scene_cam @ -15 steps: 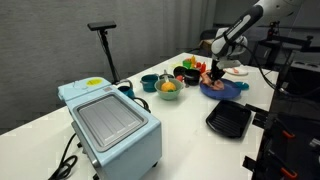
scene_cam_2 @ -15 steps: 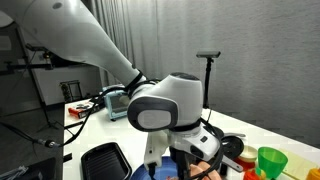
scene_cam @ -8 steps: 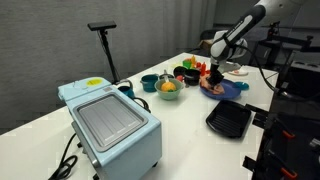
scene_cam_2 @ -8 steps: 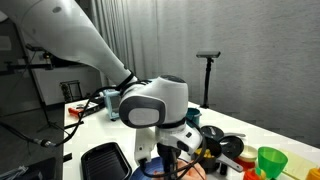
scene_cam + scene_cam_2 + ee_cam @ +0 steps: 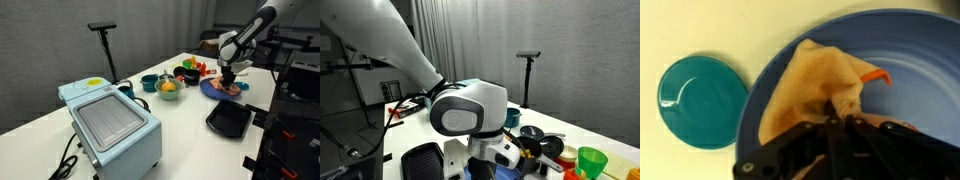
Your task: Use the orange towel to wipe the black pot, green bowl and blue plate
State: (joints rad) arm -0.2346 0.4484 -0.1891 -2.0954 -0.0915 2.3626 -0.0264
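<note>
My gripper is shut on the orange towel and presses it onto the blue plate, which fills most of the wrist view. In an exterior view the gripper stands straight down over the blue plate at the far end of the table, with the towel under it. The black pot sits just behind the plate. A green cup shows at the lower right of an exterior view, where my arm hides the plate.
A small teal dish lies beside the plate. A light blue toaster oven stands at the near end. A black tray lies at the table's edge. A teal cup and a bowl with an orange thing stand mid-table.
My gripper has moved across the blue plate with the towel, from the pot side toward the plate's far edge. The arm has swung with it in both exterior views.
</note>
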